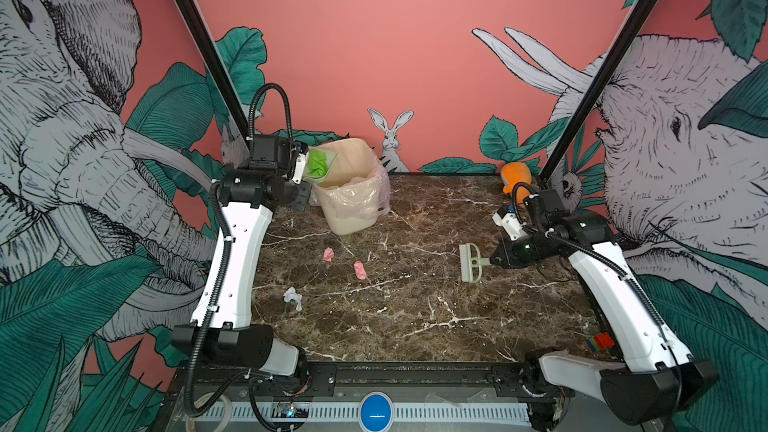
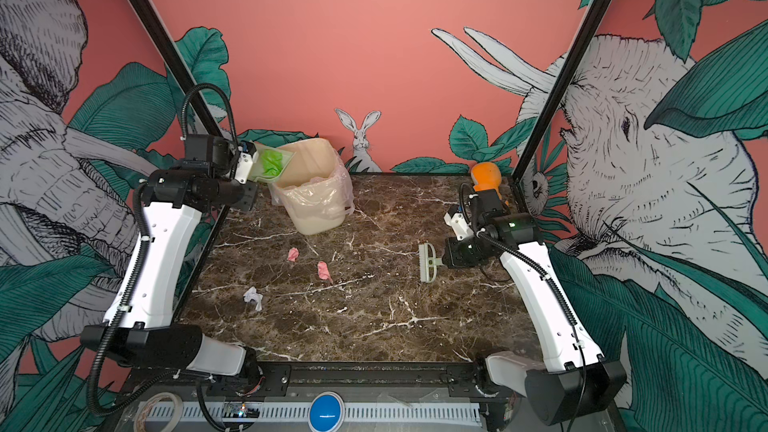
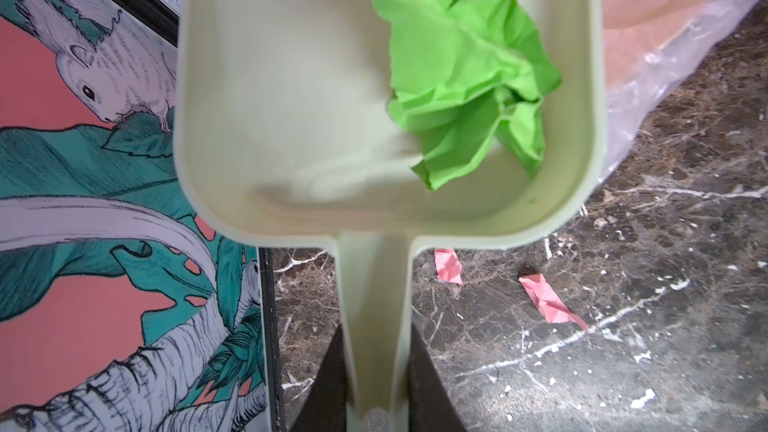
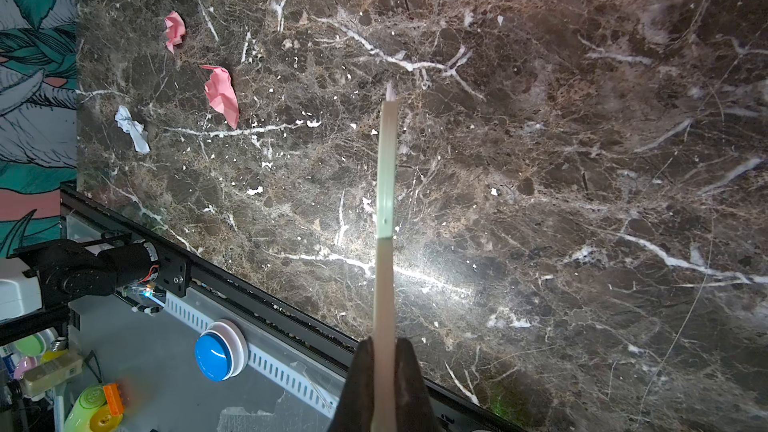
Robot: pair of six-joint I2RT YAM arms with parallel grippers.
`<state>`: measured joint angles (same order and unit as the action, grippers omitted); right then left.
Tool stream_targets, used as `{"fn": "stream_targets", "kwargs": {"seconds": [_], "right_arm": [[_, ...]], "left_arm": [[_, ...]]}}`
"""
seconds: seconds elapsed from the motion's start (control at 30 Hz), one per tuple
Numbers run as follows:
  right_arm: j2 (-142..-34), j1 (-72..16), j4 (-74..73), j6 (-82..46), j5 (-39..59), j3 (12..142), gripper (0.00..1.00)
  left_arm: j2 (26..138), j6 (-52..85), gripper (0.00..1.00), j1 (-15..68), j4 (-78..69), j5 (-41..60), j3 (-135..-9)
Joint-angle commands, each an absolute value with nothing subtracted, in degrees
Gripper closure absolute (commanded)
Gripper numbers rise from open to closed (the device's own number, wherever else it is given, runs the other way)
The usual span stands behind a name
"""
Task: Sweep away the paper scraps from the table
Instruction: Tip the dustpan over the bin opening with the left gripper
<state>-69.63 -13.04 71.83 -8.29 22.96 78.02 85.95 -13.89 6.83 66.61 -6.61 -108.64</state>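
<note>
Dark marble tabletop (image 1: 415,326): 3 scraps on its left half, namely 2 pink scraps (image 1: 328,254) (image 1: 360,270) and 1 white scrap (image 1: 292,297). 1 green scrap (image 3: 465,76) sits in the dustpan (image 3: 291,97) at the bin (image 1: 353,209) rim. Left hand (image 3: 376,367) is clamped on the dustpan handle, right hand (image 4: 384,380) clamped on the brush (image 1: 469,261) handle.

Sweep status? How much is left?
Done: one green scrap is in the dustpan. In hand: left gripper holds the dustpan by its handle at the bin rim, not yet emptied; right gripper holds the brush. Left: two pink scraps and one white scrap lie on the table.
</note>
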Motion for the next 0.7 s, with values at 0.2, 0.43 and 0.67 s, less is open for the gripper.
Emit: {"fn": "stream_targets", "kwargs": {"seconds": [0.2, 0.43, 0.67], "right_arm": [[-68.8, -12.6, 72.9, -7.3, 24.1, 77.4, 1.0], [-69.7, -12.6, 73.0, -7.1, 24.5, 78.2, 1.0], [-70.0, -12.6, 73.3, -6.9, 24.7, 78.7, 1.0]], "left_arm": [[91.0, -23.3, 0.93, 7.1, 67.3, -13.2, -114.3], [92.9, -30.6, 0.94, 11.6, 65.7, -22.0, -113.8], [96.5, -37.0, 0.95, 14.9, 63.8, -32.4, -114.5]]}}
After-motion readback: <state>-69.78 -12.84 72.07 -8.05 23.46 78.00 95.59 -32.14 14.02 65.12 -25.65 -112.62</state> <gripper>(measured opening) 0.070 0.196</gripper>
